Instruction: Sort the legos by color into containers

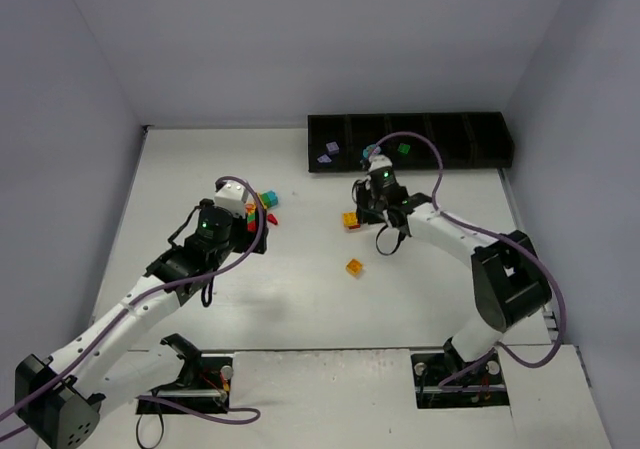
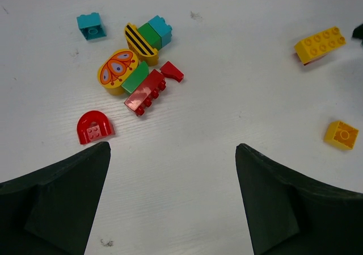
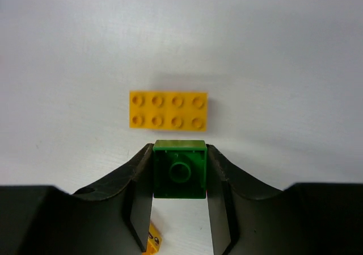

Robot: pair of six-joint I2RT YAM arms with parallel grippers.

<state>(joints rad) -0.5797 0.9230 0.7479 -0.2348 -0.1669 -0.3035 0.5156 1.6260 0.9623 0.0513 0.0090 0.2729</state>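
Note:
In the right wrist view my right gripper (image 3: 179, 153) is shut on a green brick (image 3: 180, 172), its hollow underside facing the camera. Just beyond it a yellow eight-stud brick (image 3: 168, 110) lies on top of a red piece. From above, the right gripper (image 1: 368, 212) hovers beside that yellow brick (image 1: 351, 220). My left gripper (image 2: 172, 147) stands open over bare table, short of a pile with a red arch (image 2: 94, 127), a red long brick (image 2: 146, 91), a yellow butterfly piece (image 2: 117, 70), green (image 2: 148, 34) and teal bricks (image 2: 91, 26). The black containers (image 1: 450, 165) sit at the back.
Inside the containers lie lilac bricks (image 1: 328, 152), a teal one (image 1: 370, 152) and a green one (image 1: 404, 150). A small yellow brick (image 1: 354, 267) lies alone mid-table, also right of the left gripper (image 2: 341, 134). Walls close in the table on three sides.

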